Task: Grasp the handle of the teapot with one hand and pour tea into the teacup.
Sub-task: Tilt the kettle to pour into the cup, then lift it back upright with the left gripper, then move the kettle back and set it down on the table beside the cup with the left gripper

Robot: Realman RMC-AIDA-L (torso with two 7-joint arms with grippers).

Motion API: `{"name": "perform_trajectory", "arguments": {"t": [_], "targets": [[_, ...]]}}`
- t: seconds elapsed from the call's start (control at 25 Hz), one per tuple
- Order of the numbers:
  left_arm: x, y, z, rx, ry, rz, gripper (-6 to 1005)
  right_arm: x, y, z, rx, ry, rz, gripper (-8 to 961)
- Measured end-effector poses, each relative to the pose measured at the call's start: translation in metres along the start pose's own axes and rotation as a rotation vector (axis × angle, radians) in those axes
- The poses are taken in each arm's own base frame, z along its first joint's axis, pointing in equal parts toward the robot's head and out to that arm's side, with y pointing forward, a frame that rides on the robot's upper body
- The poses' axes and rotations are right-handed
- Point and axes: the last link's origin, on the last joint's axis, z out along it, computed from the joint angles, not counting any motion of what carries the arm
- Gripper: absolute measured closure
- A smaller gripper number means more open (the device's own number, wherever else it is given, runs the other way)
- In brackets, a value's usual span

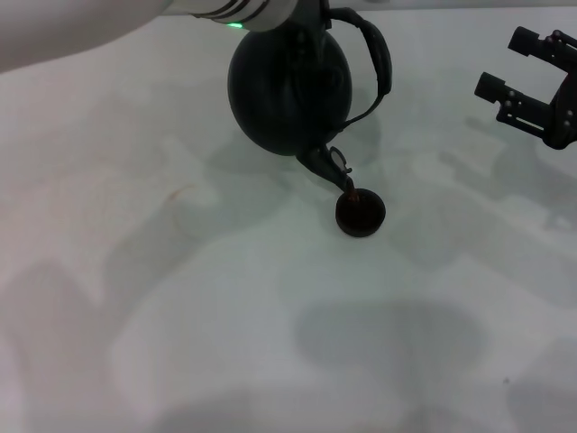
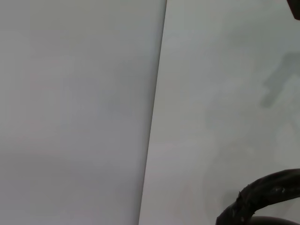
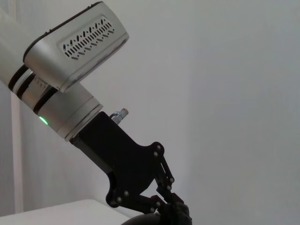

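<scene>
The black teapot (image 1: 284, 90) hangs tilted above the table, its spout (image 1: 331, 169) pointing down. The spout tip sits right at the far rim of the small dark teacup (image 1: 361, 214), which stands on the table. The arched handle (image 1: 374, 54) swings to the right of the pot; a piece of it shows in the left wrist view (image 2: 262, 194). My left arm comes in from the top left. Its gripper (image 3: 171, 206) is shut on the handle, as the right wrist view shows. My right gripper (image 1: 507, 63) is open and empty at the far right, well away from the pot.
The pale table top (image 1: 180, 298) spreads around the cup and pot, with only soft shadows on it. A table edge against a grey wall shows in the left wrist view (image 2: 152, 122).
</scene>
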Motion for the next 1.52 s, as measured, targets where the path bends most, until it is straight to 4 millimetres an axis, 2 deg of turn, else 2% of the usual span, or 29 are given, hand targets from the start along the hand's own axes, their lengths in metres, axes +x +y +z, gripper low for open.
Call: {"name": "perform_trajectory", "arguments": {"t": [0.52,1.04,1.12,1.28,1.52], "targets": [[0.0,-0.004,0.0,0.022,0.021,-0.026,892,0.001,-0.001,0.0,0.009,0.005,-0.001,189],[-0.002,-0.004,-0.024,0.067,0.139,-0.192,893,0.002,-0.003,0.001,0.018,0.014,0.0,188],[-0.007,-0.007,-0.032,0.076,0.166,-0.242,893,0.002,-0.004,0.001,0.023,0.018,0.002,188],[-0.031,-0.016,-0.055,0.097,0.238,-0.37,894,0.004,-0.005,0.002,0.03,0.026,0.005,188],[-0.084,-0.024,-0.089,0.125,0.361,-0.515,895,0.007,-0.004,0.001,0.033,0.037,0.013,188]]}}
